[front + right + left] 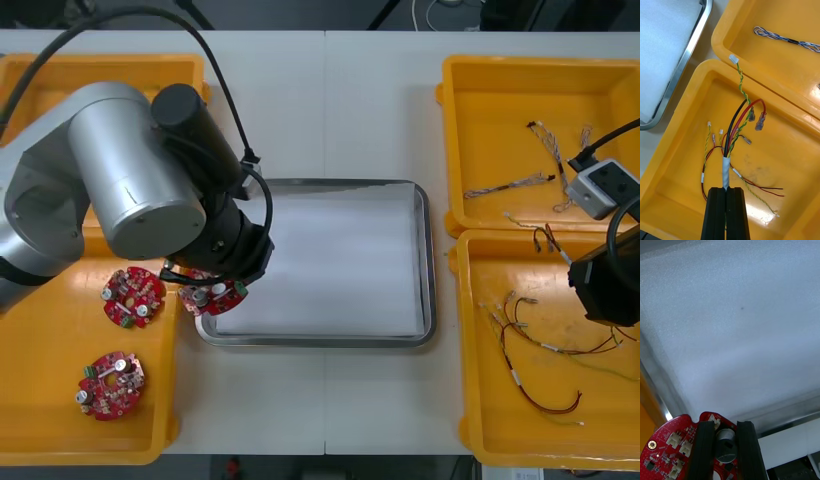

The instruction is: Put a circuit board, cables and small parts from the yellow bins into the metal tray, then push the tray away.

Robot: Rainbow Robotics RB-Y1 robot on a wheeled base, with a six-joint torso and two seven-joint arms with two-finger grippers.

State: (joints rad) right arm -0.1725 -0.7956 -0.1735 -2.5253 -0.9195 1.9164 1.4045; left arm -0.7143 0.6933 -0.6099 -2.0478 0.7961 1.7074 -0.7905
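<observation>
— The left gripper (725, 424)?
— Clamped on a red board (672, 444), over a corner of the tray (428, 250) (white inside).
— And the right gripper (726, 190)?
— Pinching a cable bundle (726, 165) over a yellow bin (673, 157).

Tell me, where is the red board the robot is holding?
The circuit board hangs in the left gripper over the metal tray's near-left corner in the front view, beside the yellow bin holding two more boards.

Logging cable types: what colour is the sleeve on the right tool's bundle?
The sleeve in the right tool is white; right wrist view shows it best.
</observation>
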